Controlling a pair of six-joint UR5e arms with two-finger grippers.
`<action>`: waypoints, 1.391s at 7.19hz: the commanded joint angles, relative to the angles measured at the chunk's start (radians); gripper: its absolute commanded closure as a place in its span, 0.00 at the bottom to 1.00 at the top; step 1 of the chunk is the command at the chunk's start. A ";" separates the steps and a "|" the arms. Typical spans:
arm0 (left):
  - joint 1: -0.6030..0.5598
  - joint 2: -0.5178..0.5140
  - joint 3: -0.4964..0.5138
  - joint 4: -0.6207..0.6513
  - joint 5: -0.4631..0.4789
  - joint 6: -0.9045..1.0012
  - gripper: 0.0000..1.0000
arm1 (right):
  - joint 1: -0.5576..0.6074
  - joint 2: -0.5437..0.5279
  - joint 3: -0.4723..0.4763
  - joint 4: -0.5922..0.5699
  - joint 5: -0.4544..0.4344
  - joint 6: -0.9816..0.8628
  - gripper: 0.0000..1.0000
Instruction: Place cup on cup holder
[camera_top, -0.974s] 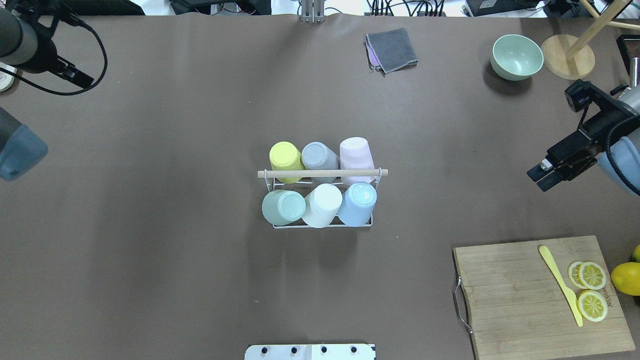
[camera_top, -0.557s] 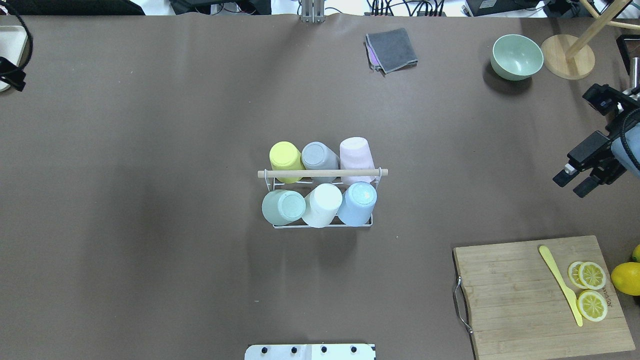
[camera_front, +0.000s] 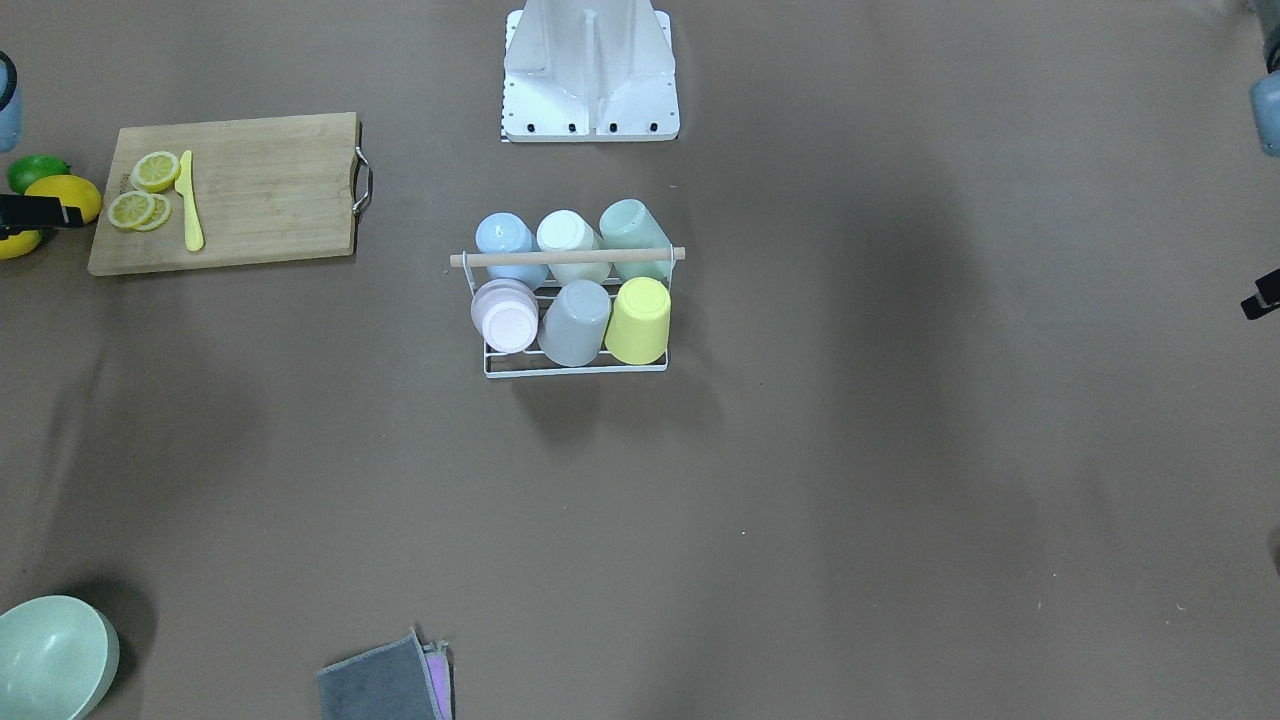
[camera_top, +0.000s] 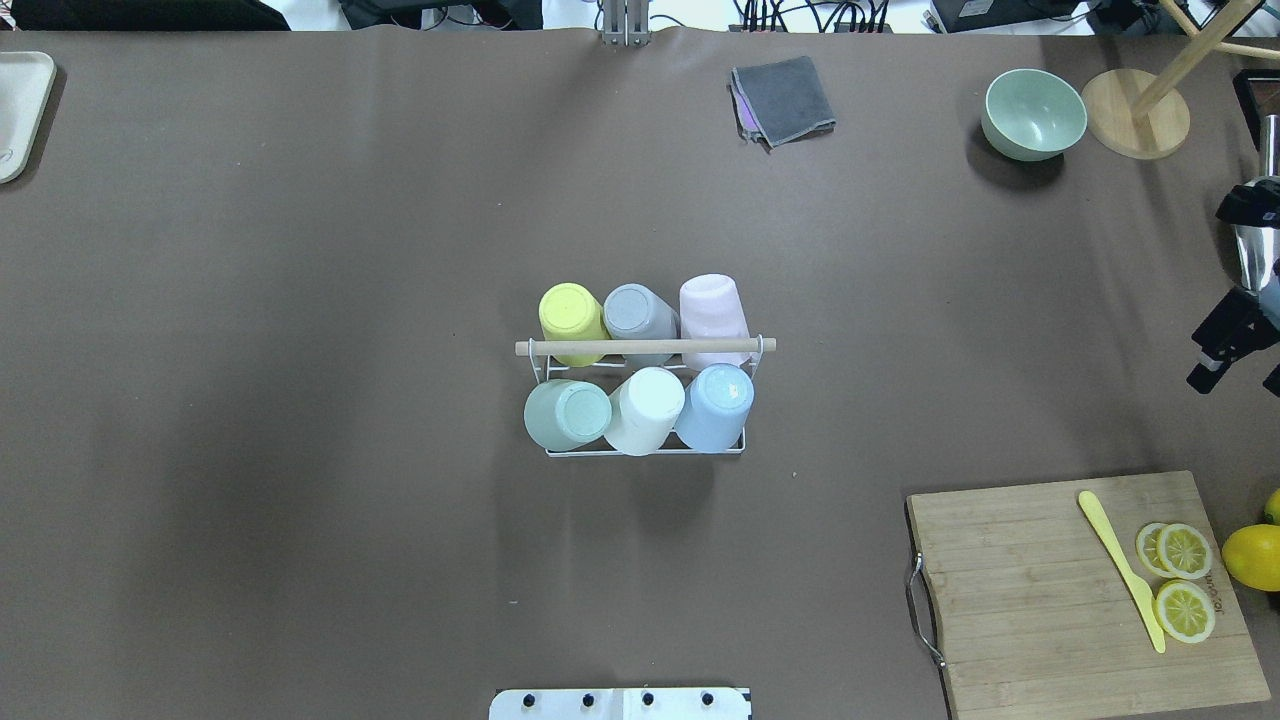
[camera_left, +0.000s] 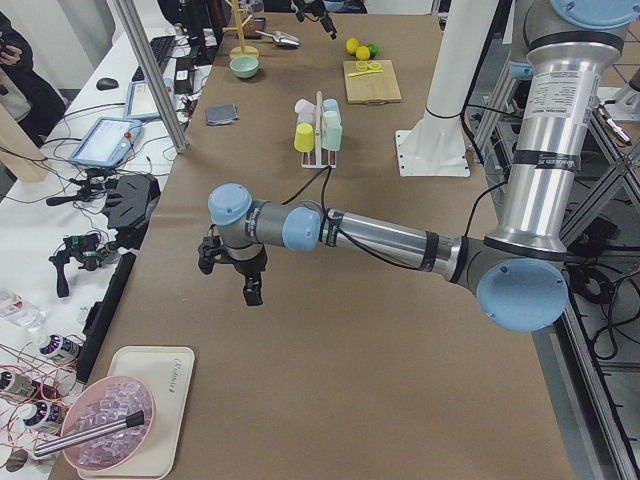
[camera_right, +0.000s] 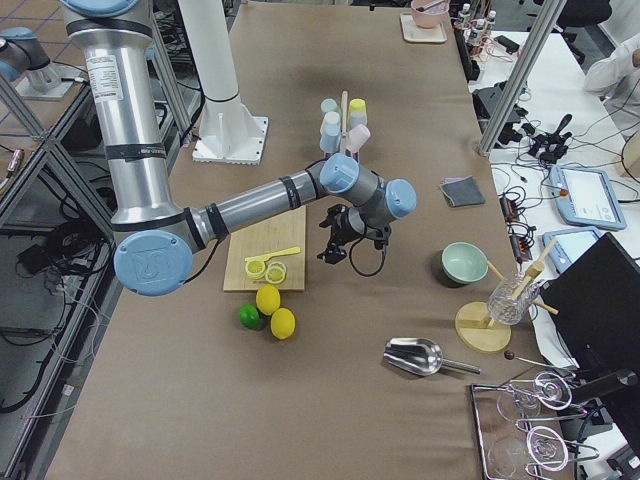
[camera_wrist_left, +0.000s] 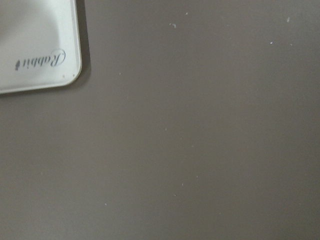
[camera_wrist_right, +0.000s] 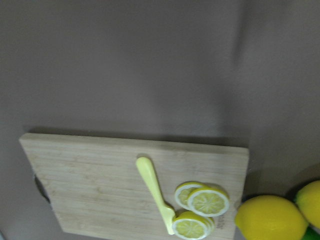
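Observation:
The cup holder (camera_top: 645, 347), a white wire rack with a wooden rod on top, stands mid-table, also seen from the front (camera_front: 567, 257). Several cups sit upside down on its prongs, among them a yellow cup (camera_top: 570, 312), a pink cup (camera_top: 712, 308) and a blue cup (camera_top: 716, 405). My right gripper (camera_top: 1240, 375) hangs at the table's right edge, far from the rack, open and empty. My left gripper (camera_left: 250, 292) hovers over bare table near the left end. I cannot tell whether it is open or shut.
A cutting board (camera_top: 1060, 590) with a yellow knife and lemon slices lies at the near right, with lemons (camera_top: 1250, 556) beside it. A green bowl (camera_top: 1033, 113), a wooden stand (camera_top: 1135, 125) and a grey cloth (camera_top: 785, 100) lie at the far side. A white tray (camera_top: 20, 110) sits far left.
Both arms have drawn outward, away from the rack. The left arm has left the overhead view and the right gripper has slid to the right edge. The cups have not moved.

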 joint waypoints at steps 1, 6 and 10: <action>-0.097 0.064 0.010 0.015 -0.067 0.001 0.03 | 0.035 -0.078 -0.001 0.189 -0.035 0.039 0.06; -0.120 0.105 0.051 0.003 -0.098 0.011 0.03 | 0.092 -0.224 -0.033 0.569 -0.126 0.214 0.05; -0.108 0.085 0.044 0.001 -0.080 -0.002 0.03 | 0.273 -0.225 -0.018 0.694 -0.162 0.220 0.02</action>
